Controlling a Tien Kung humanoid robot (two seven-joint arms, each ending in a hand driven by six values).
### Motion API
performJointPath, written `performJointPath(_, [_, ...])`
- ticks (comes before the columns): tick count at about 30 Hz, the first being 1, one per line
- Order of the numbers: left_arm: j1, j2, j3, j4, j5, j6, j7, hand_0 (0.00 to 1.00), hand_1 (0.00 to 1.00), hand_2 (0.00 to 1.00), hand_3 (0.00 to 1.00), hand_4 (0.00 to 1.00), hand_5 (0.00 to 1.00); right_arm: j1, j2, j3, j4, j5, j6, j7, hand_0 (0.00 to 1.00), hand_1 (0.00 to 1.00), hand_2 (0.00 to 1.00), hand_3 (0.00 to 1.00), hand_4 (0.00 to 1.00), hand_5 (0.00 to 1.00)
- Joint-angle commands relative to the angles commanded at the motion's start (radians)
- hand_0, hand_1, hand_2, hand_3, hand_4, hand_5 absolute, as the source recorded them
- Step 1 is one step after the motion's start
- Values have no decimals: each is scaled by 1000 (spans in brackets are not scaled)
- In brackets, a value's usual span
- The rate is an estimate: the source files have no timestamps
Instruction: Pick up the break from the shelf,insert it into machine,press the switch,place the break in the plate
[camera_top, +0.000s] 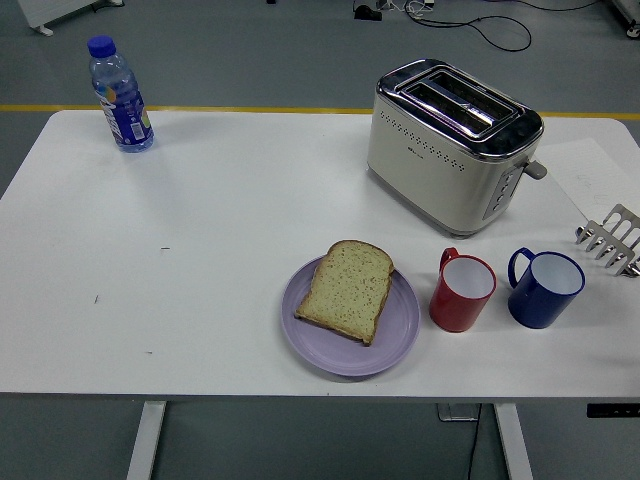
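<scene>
White rectangular table (200, 250), far right a cream-and-chrome toaster (452, 145), slots empty. Near centre, round lilac plate (390, 345) bearing the toasted bread slice (347, 290), seemingly task done. Neither hand visible, so grip unknowable.

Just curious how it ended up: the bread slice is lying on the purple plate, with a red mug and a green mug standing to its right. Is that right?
Not quite. The head view shows the bread slice on the purple plate and the red mug beside it, but the second mug is blue, not green.
</scene>
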Motion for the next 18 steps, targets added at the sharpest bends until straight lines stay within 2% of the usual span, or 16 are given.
performJointPath(9, [10,0,-32,0,44,-3,-2,602,465,450,544,288,935,-54,65,61,-89,-18,12,-21,704,667,699,614,554,231])
performJointPath(18, [19,0,-48,0,72,-7,-5,602,465,459,544,287,936,-58,89,86,-147,-14,19,-16,699,666,701,613,546,237])
